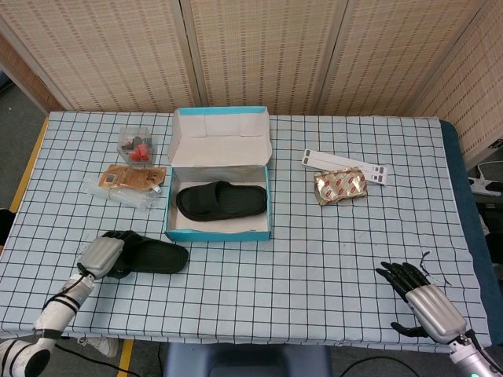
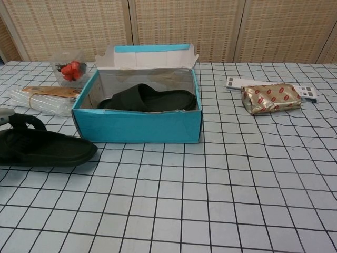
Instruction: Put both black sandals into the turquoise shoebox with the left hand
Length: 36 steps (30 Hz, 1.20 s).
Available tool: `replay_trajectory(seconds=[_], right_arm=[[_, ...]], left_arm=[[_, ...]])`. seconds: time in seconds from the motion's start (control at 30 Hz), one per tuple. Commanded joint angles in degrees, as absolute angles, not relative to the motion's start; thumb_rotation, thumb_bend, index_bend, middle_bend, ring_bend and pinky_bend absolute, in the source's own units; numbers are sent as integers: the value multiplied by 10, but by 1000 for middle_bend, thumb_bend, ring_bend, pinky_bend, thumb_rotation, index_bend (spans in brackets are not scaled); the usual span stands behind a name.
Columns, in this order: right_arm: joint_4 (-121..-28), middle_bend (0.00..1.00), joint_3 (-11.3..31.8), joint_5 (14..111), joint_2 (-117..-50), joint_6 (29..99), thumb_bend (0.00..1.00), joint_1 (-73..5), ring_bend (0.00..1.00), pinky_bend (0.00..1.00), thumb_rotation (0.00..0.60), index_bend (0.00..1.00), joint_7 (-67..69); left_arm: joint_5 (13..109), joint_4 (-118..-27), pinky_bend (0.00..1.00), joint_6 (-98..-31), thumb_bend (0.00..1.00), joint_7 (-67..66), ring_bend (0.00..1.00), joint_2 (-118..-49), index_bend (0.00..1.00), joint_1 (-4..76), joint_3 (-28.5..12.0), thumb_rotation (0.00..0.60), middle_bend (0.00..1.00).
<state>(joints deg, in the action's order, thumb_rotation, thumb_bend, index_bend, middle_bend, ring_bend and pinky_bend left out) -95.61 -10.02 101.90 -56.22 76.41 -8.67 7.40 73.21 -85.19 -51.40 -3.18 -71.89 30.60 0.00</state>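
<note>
The turquoise shoebox (image 1: 216, 233) (image 2: 137, 126) stands open at the table's centre-left, its lid upright at the back. One black sandal (image 1: 220, 201) (image 2: 145, 99) lies inside it. The other black sandal (image 1: 157, 256) (image 2: 50, 149) is held just above the checked cloth to the front left of the box. My left hand (image 1: 100, 255) grips its left end, dark fingers wrapped over the strap; in the chest view only a sliver of the left hand (image 2: 6, 116) shows at the left edge. My right hand (image 1: 420, 302) rests near the front right table edge, fingers apart and holding nothing.
Left of the box are a clear tub of red pieces (image 1: 136, 144) (image 2: 68, 68) and a bagged brown packet (image 1: 130, 179). To the box's right lie a gold and red packet (image 1: 340, 187) (image 2: 271, 97) and a white strip (image 1: 346, 165). The front table edge is close to my left hand.
</note>
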Motion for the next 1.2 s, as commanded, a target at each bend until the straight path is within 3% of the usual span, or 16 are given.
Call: replay_trajectory(seconds=[0.03, 0.27, 0.53, 0.67, 0.77, 1.2], right_arm=[[-956, 0, -100, 1020, -562, 766, 81, -86, 0, 0, 600, 0, 74], [-956, 0, -102, 1022, -564, 762, 81, -87, 0, 0, 600, 0, 72], [-955, 0, -103, 1022, -564, 758, 81, -89, 0, 0, 600, 0, 72], [-954, 0, -102, 1017, -565, 753, 81, -91, 0, 0, 600, 0, 75], [-953, 0, -101, 1014, -566, 750, 81, -92, 0, 0, 600, 0, 74], [-954, 0, -97, 998, -575, 727, 81, -99, 0, 0, 600, 0, 58]], left_arm=[[725, -915, 425, -487, 566, -41, 455, -660, 458, 309, 12, 600, 536], [743, -1022, 442, -475, 565, -7, 455, -580, 449, 310, 16, 600, 536], [797, -1049, 533, -532, 563, 165, 487, -570, 446, 313, -47, 600, 535], [825, -1050, 570, -497, 561, 358, 515, -557, 451, 346, -84, 600, 541], [847, -1029, 573, -487, 559, 425, 519, -553, 447, 369, -102, 600, 540], [809, -966, 573, -391, 545, 503, 520, -571, 446, 476, -157, 600, 540]])
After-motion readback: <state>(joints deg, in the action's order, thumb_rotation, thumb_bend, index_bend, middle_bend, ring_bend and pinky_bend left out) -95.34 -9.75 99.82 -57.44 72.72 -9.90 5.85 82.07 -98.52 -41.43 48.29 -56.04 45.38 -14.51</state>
